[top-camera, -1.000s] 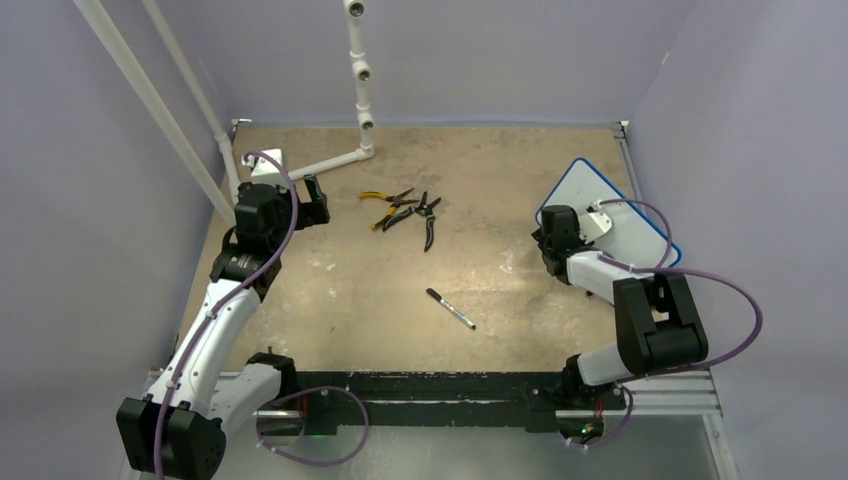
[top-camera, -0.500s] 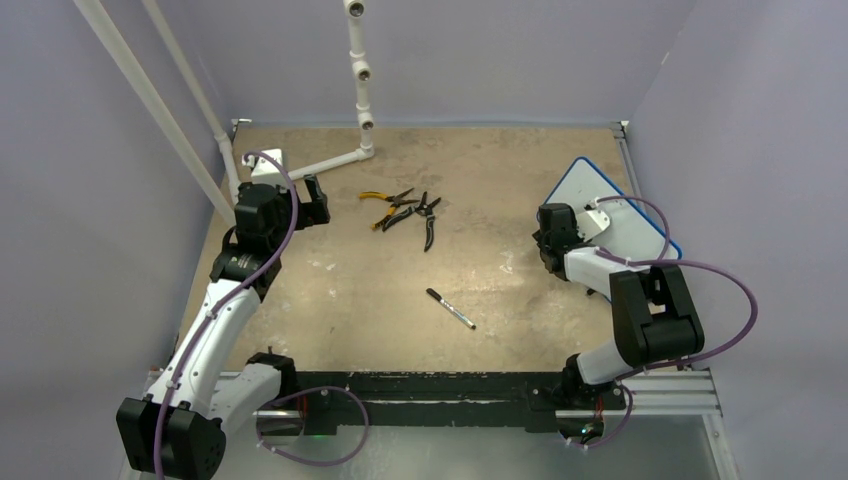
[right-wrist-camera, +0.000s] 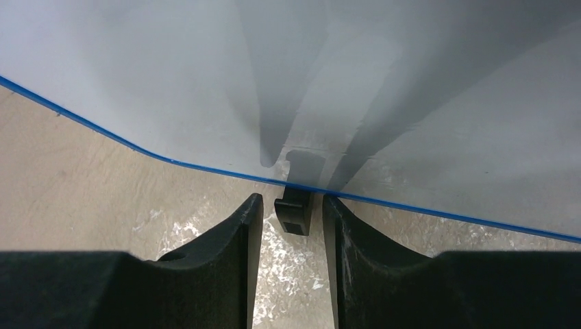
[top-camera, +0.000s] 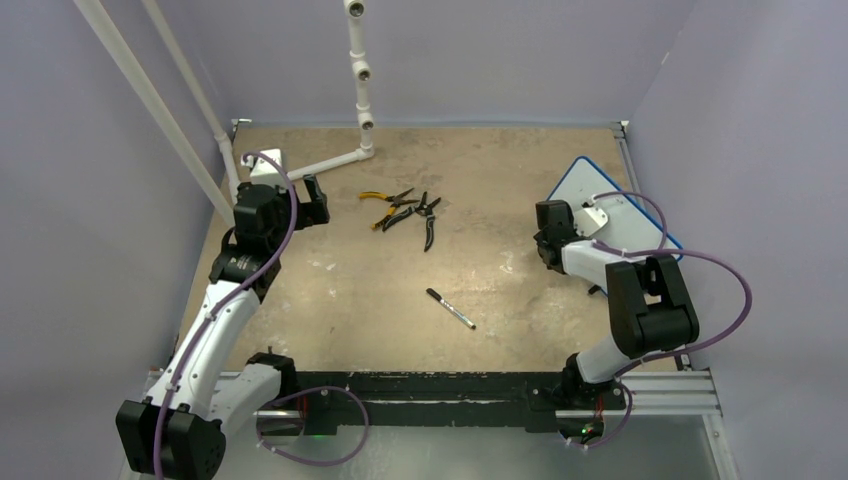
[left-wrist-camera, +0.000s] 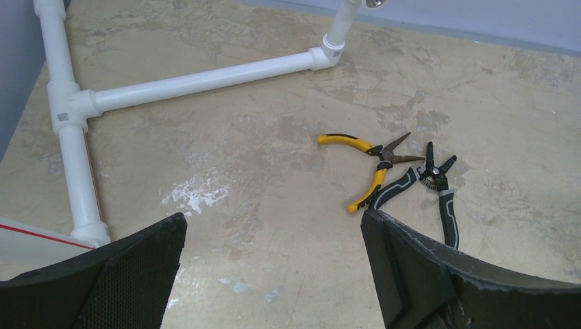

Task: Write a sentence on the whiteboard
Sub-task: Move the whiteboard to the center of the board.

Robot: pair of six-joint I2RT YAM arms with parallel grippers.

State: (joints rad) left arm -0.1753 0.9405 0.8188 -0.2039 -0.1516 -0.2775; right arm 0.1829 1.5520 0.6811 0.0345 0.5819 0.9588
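Observation:
The whiteboard (top-camera: 622, 212), white with a thin blue frame, leans at the table's right edge. Its face (right-wrist-camera: 171, 82) fills the top of the right wrist view and shows no writing; the sentence is not visible. My right gripper (top-camera: 545, 243) is at the board's lower left edge. In its own view the gripper (right-wrist-camera: 292, 203) is narrowly open, with one black foot (right-wrist-camera: 294, 211) of the board between the fingertips and a small gap on the left side. My left gripper (top-camera: 316, 203) is wide open and empty at the far left, and in its own view (left-wrist-camera: 274, 229) it hangs above bare table.
A black marker (top-camera: 450, 308) lies mid-table toward the front. Yellow-handled pliers (top-camera: 385, 198) and black-handled pliers (top-camera: 428, 215) lie in the far middle, and both show in the left wrist view (left-wrist-camera: 370, 161). A white PVC pipe frame (top-camera: 330, 160) stands at the far left.
My right arm has shifted slightly forward and left, bringing its gripper closer against the whiteboard's lower edge. The left arm, marker and pliers have not moved.

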